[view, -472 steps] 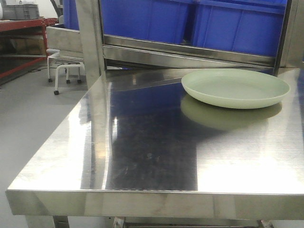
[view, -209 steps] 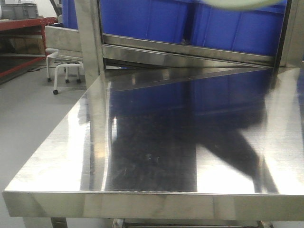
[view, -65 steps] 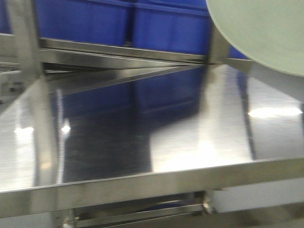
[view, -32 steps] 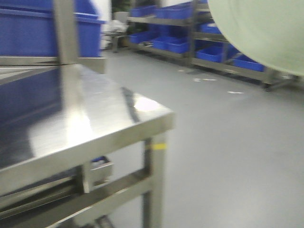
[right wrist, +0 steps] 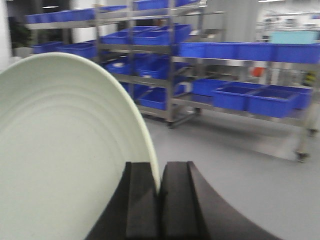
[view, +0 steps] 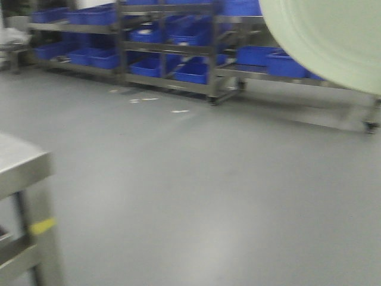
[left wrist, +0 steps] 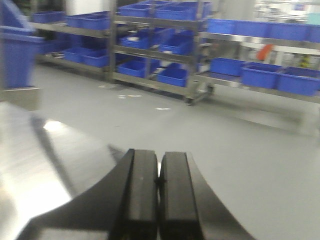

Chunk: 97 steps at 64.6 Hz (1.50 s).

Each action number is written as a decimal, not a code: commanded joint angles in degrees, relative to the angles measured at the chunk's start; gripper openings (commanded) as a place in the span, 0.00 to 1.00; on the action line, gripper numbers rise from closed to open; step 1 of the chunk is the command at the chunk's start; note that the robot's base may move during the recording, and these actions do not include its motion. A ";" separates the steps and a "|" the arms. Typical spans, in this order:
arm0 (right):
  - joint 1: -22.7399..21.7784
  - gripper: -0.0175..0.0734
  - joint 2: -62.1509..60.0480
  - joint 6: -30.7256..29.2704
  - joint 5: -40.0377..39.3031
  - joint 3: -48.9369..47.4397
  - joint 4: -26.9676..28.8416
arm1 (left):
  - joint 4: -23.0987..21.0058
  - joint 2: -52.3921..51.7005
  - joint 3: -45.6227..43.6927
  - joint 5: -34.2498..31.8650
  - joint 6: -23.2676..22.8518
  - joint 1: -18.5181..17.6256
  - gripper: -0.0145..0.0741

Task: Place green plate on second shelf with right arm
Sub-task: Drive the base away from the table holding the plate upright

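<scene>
The pale mint-green plate [right wrist: 60,150] is held on edge in my right gripper [right wrist: 159,187], whose two black fingers are shut on its rim. The plate fills the left half of the right wrist view. It also shows at the top right of the front view [view: 327,42], lifted in the air. My left gripper [left wrist: 159,172] is shut and empty, above the steel table top [left wrist: 35,165]. The shelf racks [view: 172,47] stand across the floor at the far side.
Steel racks with several blue bins [left wrist: 175,75] line the far wall. A corner of the steel table [view: 21,173] with yellow tape on its leg is at the left. Grey floor [view: 196,190] lies between the table and the racks.
The view has swung right, away from the steel table toward the open floor and the racks. The plate, lifted off the table earlier, stays held at the top right.
</scene>
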 commanded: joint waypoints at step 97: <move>-0.12 0.23 0.16 0.20 -7.01 -1.83 -0.15 | -0.16 -0.99 2.34 -4.72 -0.25 -0.02 0.31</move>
